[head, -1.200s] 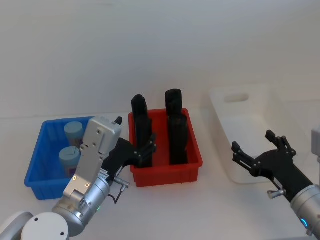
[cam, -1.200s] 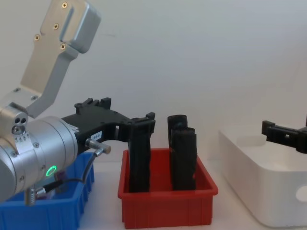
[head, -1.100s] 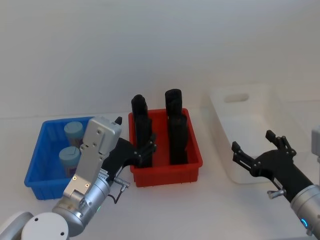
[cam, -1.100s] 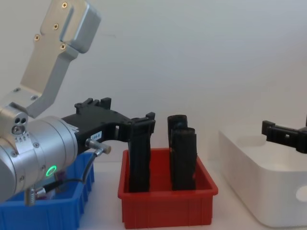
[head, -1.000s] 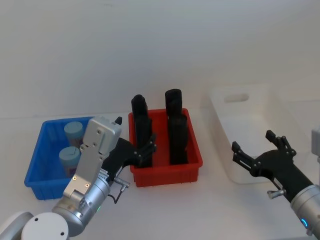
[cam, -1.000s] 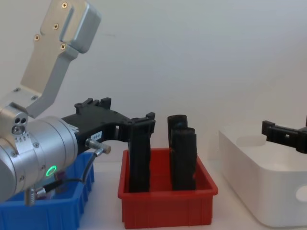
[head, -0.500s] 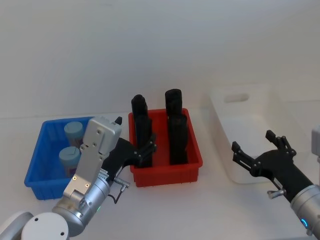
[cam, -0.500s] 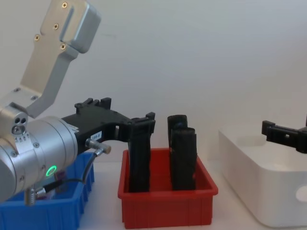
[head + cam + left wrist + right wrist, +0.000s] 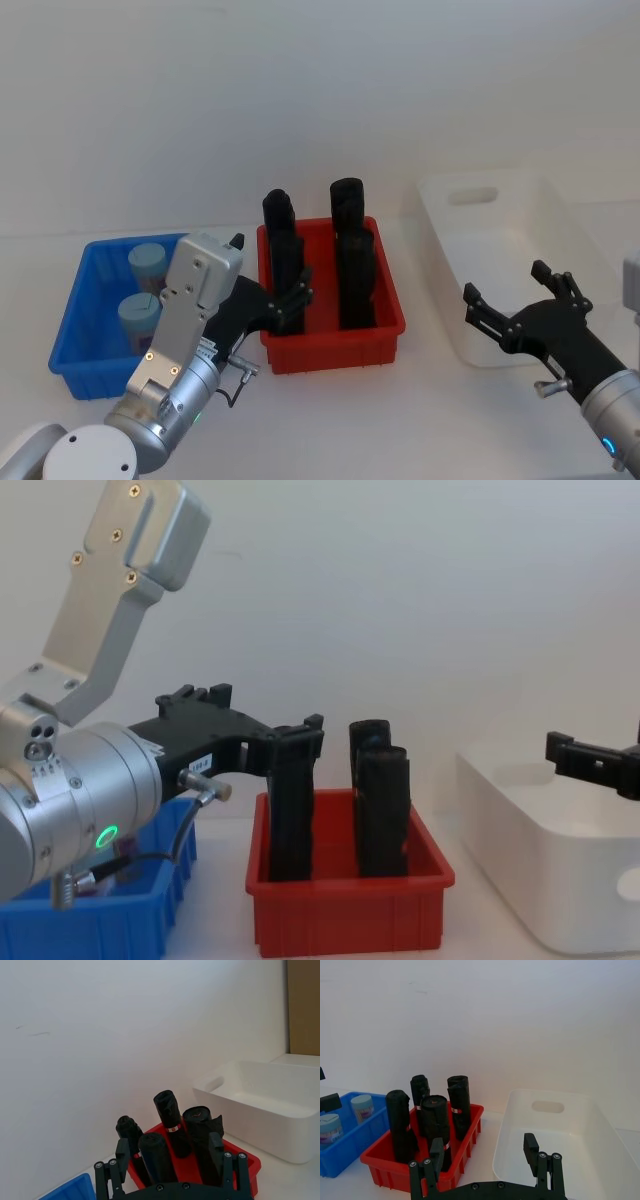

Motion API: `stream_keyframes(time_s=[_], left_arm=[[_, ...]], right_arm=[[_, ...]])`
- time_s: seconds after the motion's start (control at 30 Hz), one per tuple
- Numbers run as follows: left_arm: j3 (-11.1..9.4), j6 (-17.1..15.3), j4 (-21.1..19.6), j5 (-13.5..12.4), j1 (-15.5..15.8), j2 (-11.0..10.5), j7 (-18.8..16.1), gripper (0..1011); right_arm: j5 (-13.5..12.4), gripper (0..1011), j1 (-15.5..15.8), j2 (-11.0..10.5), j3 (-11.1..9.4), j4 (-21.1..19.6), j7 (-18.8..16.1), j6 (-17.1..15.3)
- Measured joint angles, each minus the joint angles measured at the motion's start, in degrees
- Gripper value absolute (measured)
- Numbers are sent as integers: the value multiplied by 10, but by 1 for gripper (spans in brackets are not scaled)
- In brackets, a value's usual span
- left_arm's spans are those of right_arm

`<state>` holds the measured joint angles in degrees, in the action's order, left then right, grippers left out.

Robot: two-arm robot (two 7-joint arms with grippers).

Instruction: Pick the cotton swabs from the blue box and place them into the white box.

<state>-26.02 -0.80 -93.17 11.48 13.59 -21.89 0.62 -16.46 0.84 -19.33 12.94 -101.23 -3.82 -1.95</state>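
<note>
Two cotton swab jars with pale teal lids, one farther (image 9: 147, 262) and one nearer (image 9: 138, 315), stand in the blue box (image 9: 70, 345) at the left. The right wrist view shows them too, jar (image 9: 361, 1106) and jar (image 9: 330, 1127). My left gripper (image 9: 270, 270) hangs open, holding nothing, over the gap between the blue box and the red bin, to the right of the jars. The white box (image 9: 480, 185) sits at the right. In front of its near left corner my right gripper (image 9: 507, 283) is held open, nothing between its fingers.
A red bin (image 9: 330, 352) with several tall black rolls (image 9: 348, 205) stands between the two boxes. My left gripper's fingers (image 9: 121, 1150) frame those rolls in the left wrist view. A plain white wall runs behind the table.
</note>
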Motion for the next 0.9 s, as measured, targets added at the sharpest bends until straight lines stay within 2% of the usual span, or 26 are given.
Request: stream_keyframes(time_s=[0.67,0.9], left_arm=[[0,0,0,0,0,0,0,1004],[9,0,7,13,3,-5,6,1004]], right_arm=[[0,1002,0,0,0,0,0,0],[0,1002,0,0,0,0,0,0]])
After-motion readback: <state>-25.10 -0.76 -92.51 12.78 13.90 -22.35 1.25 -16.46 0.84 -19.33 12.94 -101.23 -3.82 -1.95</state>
